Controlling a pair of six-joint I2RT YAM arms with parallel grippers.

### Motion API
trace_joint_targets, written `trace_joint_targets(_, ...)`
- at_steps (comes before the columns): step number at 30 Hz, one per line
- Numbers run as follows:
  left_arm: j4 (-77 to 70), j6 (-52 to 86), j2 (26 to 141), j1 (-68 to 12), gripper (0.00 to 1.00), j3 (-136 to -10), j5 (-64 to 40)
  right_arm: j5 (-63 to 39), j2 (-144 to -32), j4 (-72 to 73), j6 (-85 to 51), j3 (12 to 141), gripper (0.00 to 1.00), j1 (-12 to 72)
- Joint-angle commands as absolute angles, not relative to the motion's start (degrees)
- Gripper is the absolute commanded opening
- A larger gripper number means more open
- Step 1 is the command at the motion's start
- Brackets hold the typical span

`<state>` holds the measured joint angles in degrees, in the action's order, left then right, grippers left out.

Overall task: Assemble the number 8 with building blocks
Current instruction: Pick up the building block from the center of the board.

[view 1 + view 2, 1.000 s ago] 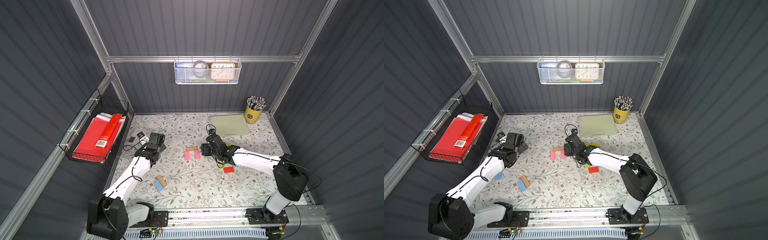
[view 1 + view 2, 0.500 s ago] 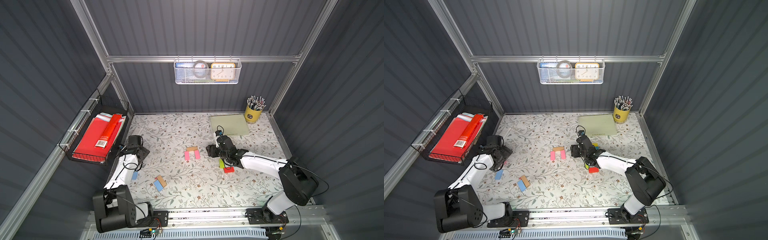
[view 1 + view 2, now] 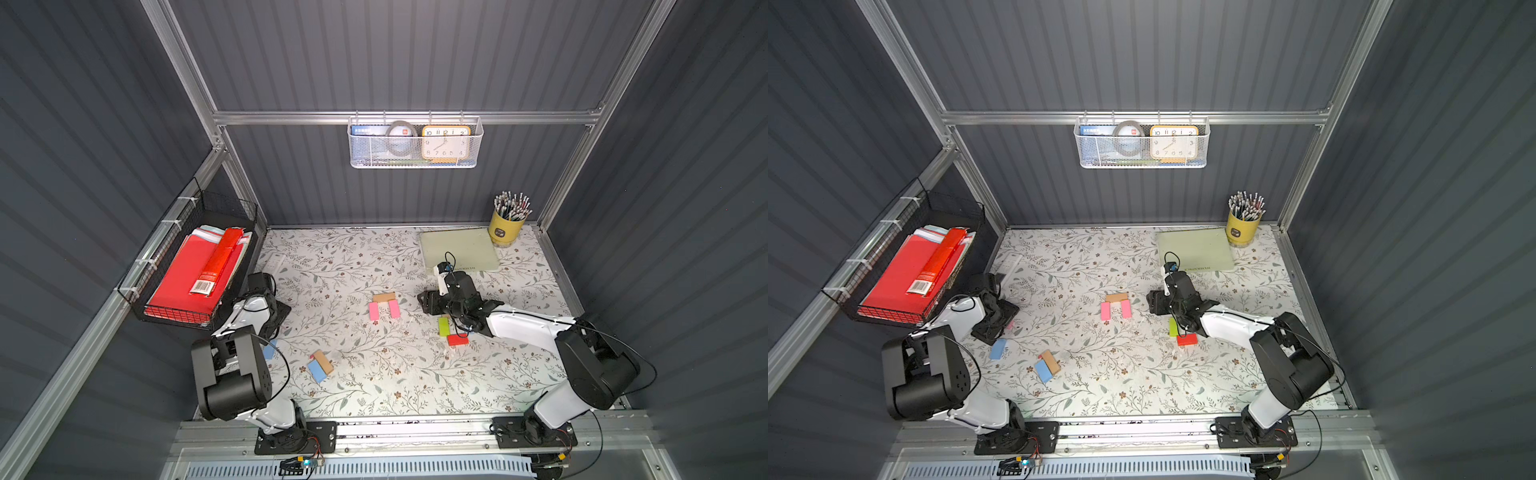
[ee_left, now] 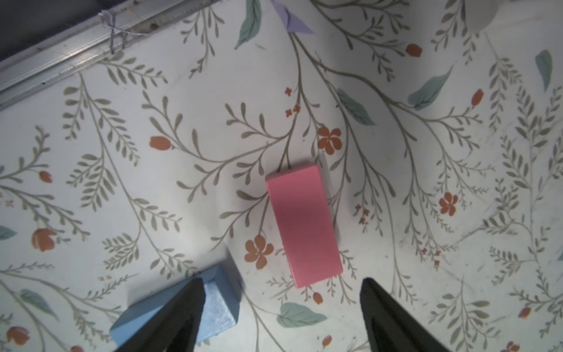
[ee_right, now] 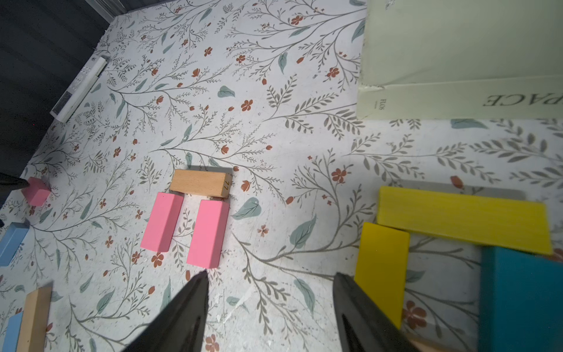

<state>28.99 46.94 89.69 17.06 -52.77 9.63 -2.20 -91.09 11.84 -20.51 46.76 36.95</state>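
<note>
The building blocks lie flat on the flowered table. Mid-table, a tan block [image 3: 383,297] caps two pink blocks [image 3: 373,311] [image 3: 393,308]. My right gripper [image 5: 271,275] [image 3: 428,303] hovers open and empty just right of them, beside yellow blocks [image 5: 380,268] and a teal block [image 5: 521,298]. A green block [image 3: 444,326] and a red block [image 3: 457,339] lie under the right arm. At the table's left edge my left gripper [image 4: 281,282] [image 3: 998,320] is open over a lone pink block [image 4: 303,225], whose near end sits just beyond the fingertips. A blue block [image 4: 219,301] lies under one finger.
A blue and tan pair [image 3: 320,366] lies front left. A pale green book [image 3: 459,249] and a yellow pencil cup [image 3: 505,228] stand at the back right. A black wire basket [image 3: 195,274] with red folders hangs left. A white strip [image 3: 274,262] lies back left.
My left arm swung from left of the middle out to the table's left edge, over the lone pink block, its jaws narrowing a little. The right gripper drew back rightward from the pink pair.
</note>
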Motion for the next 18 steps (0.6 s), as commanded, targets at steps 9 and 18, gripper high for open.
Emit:
trace_joint_targets(9, 28.8, 45.4, 95.2, 17.7, 0.72, -57.8, 9.5, -4.4, -91.0, 13.4, -20.4, 45.9, 0.69, 36.3)
trace_joint_targets(18, 29.2, 46.1, 98.1, 17.8, 0.65, -58.7, 9.1, -4.6, -91.5, 13.3, -20.7, 45.8, 0.69, 35.9)
